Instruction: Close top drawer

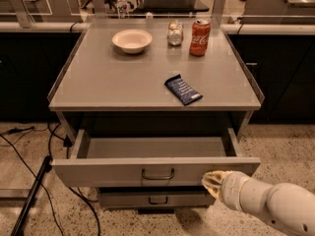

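Note:
The top drawer [108,171] is a wide, shallow grey drawer with a small dark bail handle [158,174]. It stands pulled out from under the grey table top, and its inside looks empty. My gripper [211,180] comes in from the lower right on a white arm and rests against the right part of the drawer's front panel. Its tip is pale and rounded.
On the table top [98,82] stand a white bowl [132,40], a silver can [174,33], a red soda can [200,30] and a dark blue snack bar [183,90]. A lower drawer [152,199] is shut. Black cables [34,181] lie on the floor at left.

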`<state>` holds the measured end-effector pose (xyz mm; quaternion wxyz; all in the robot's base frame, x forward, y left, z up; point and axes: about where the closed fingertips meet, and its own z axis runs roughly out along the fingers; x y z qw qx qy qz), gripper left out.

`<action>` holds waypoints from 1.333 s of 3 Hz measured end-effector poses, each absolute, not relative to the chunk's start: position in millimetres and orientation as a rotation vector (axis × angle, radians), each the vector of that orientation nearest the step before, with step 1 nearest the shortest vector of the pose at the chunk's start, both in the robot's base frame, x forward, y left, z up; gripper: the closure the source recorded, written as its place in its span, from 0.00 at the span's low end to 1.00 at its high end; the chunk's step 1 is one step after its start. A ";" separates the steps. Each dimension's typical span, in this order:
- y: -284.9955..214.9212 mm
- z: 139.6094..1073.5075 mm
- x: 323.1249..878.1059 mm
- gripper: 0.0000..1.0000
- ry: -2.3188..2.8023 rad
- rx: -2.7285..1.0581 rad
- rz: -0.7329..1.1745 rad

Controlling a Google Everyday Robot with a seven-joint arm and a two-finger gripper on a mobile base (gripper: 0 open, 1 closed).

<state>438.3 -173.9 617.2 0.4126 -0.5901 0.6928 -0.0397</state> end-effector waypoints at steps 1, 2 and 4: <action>-168.8 618.0 461.0 1.00 1.688 -1.479 -0.140; -161.5 619.4 478.2 1.00 1.648 -1.499 -0.161; -153.7 611.4 520.2 1.00 1.613 -1.576 -0.208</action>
